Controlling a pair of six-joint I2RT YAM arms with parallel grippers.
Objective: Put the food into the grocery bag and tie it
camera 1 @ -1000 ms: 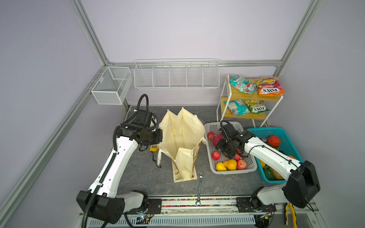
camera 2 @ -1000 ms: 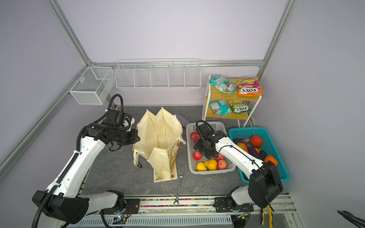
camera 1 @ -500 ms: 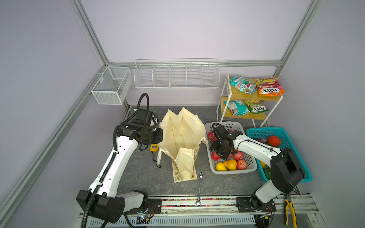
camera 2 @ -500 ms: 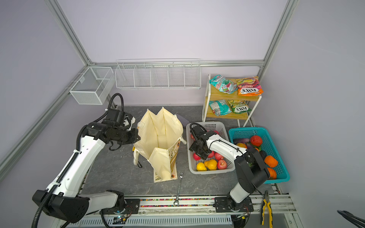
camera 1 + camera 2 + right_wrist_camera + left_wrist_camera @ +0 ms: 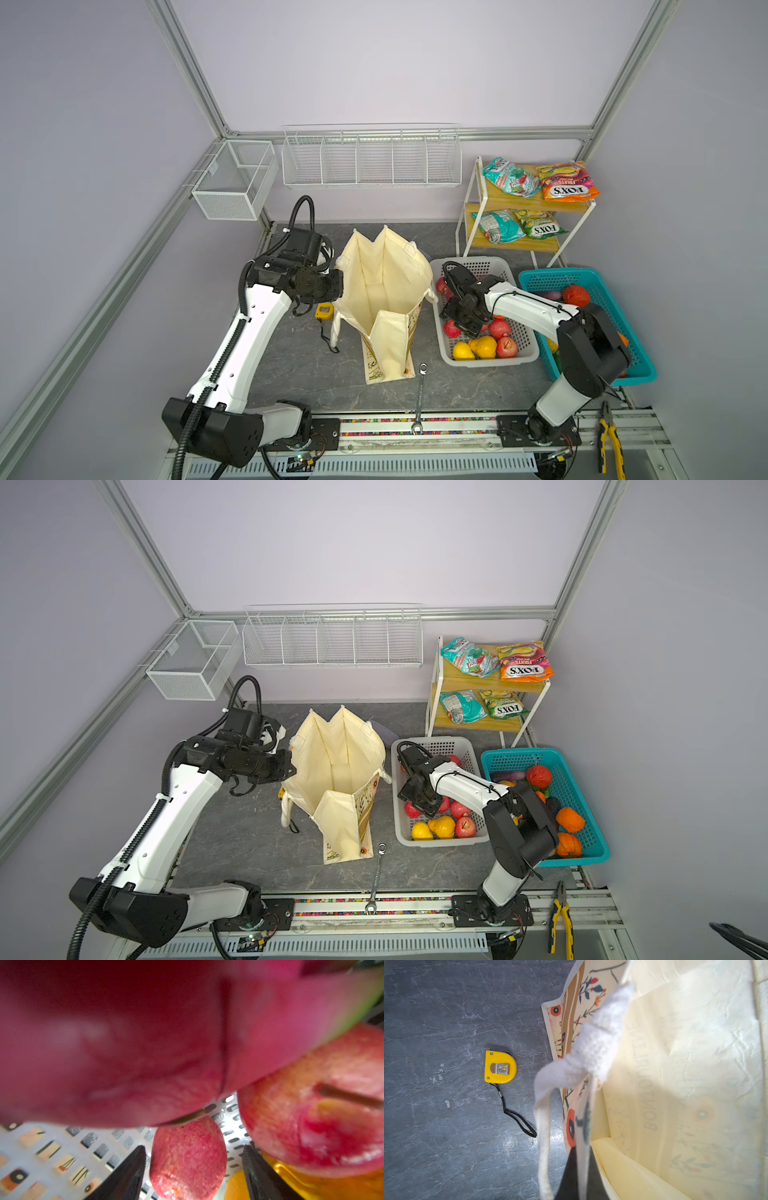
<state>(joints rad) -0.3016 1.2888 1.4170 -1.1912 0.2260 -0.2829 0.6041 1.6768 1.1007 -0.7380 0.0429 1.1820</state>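
Cream canvas grocery bag (image 5: pixel 382 291) stands open-mouthed on the grey tabletop (image 5: pixel 291 374), no food visible inside. The left gripper (image 5: pixel 580 1167) is pinched on its rim beside a white handle (image 5: pixel 600 1043), evidently to hold the mouth wide. Right gripper (image 5: pixel 194 1151), jaws spread, straddles a red apple (image 5: pixel 187 1159) in the grey basket (image 5: pixel 486 266) just beside the bag, judged poised for pickup.

The left arm (image 5: pixel 253 328) stretches forward, its left hand (image 5: pixel 340 287) pinched shut. The right arm (image 5: pixel 528 309) folds inward, its right hand (image 5: pixel 466 325) angled down with its fingers (image 5: pixel 128 1172) apart.
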